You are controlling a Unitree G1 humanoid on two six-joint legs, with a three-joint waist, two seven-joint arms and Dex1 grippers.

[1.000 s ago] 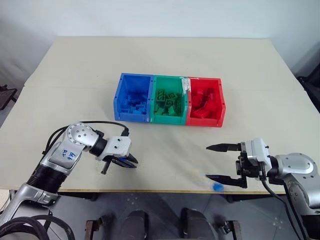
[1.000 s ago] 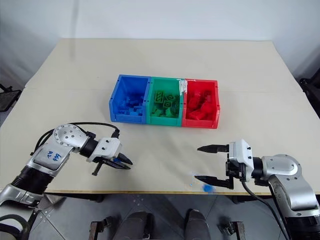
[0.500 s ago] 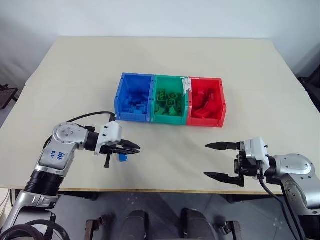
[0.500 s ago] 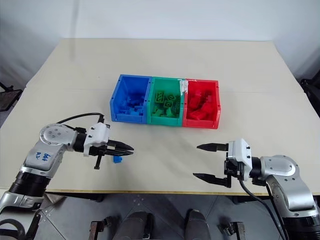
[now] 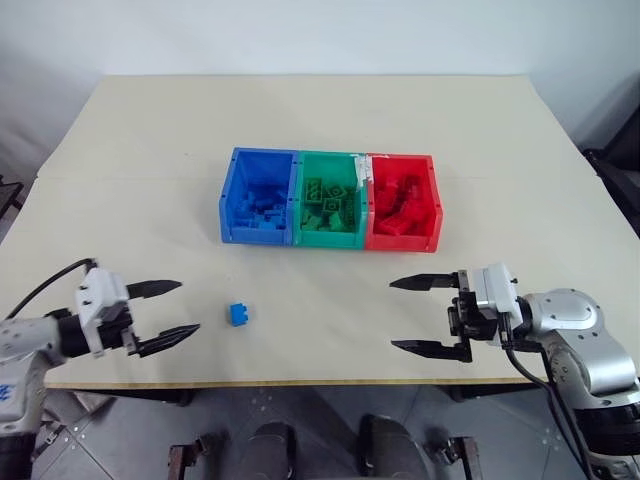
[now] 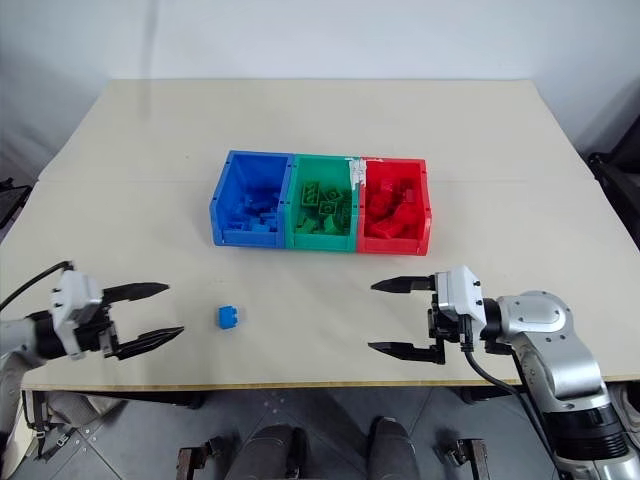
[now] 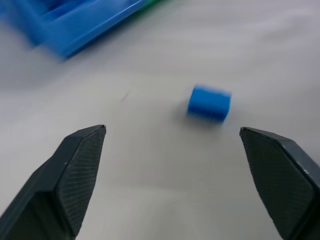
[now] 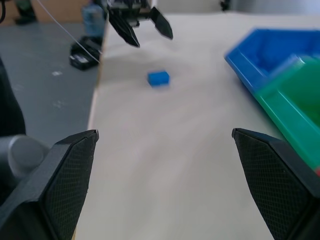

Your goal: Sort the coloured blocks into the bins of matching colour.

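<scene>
I see one small blue studded plastic brick (image 5: 238, 314) lying loose on the beige tabletop (image 5: 150, 180), in front of the row of joined plastic bins and well apart from them. The blue bin (image 5: 259, 196), green bin (image 5: 329, 199) and red bin (image 5: 403, 201) each hold bricks of their own colour. My left gripper (image 5: 164, 312) hangs near the table's front edge, beside the brick, fingers spread and empty. My right gripper (image 5: 420, 315) is likewise spread wide, grasping nothing.

Beige table (image 5: 150, 180): bins (image 5: 330, 199), blue block (image 5: 238, 314).
</scene>
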